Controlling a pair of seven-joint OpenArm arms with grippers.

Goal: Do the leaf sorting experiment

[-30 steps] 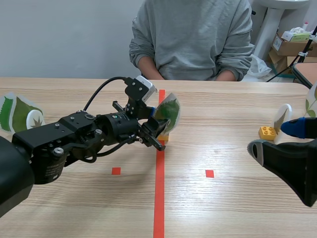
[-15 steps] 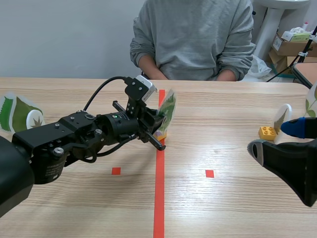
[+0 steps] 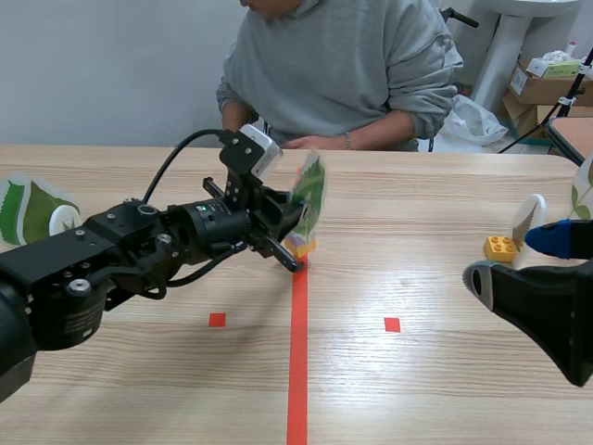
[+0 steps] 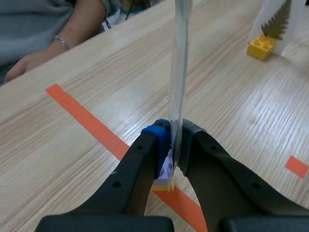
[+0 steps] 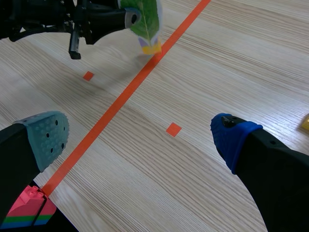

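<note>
From the camera between the arms, the left gripper [image 3: 295, 227] is squeezing the leaf card [image 3: 309, 190] low down, near its foot. It is doing this right over the red line [image 3: 297, 371] in the middle of the table [image 3: 417, 389]. The card is standing tall, with its long side going up, and it is leaning a little. A little yellow block [image 3: 299, 247] is sitting under it as a foot. I cannot tell if the block is touching the wood or hanging just above it. The right gripper [image 3: 519, 260] is waiting well apart at the right side, so the left arm is the one doing this job. A second card [image 3: 37, 213] is standing at the far left and a third card [image 3: 530, 221] at the far right. A person [image 3: 334, 65] is sitting across the table.

Looking down the left arm, the leaf card [image 4: 179, 72] is showing only its thin edge. It is going straight up from between the two fingers [image 4: 161, 140], which are pressing on its flat sides. The block [image 4: 164, 180] is peeking out just under them.

Looking down the right arm, the right gripper [image 5: 140, 137] is spread wide and holding nothing. The leaf card [image 5: 145, 19] is far ahead of it, in the other arm's grip. A stack of coloured blocks [image 5: 28, 210] is sitting beside its grey-green pad.

I think the card is going to one side next. Held so low, its tall top may be wobbling on the way.
</note>
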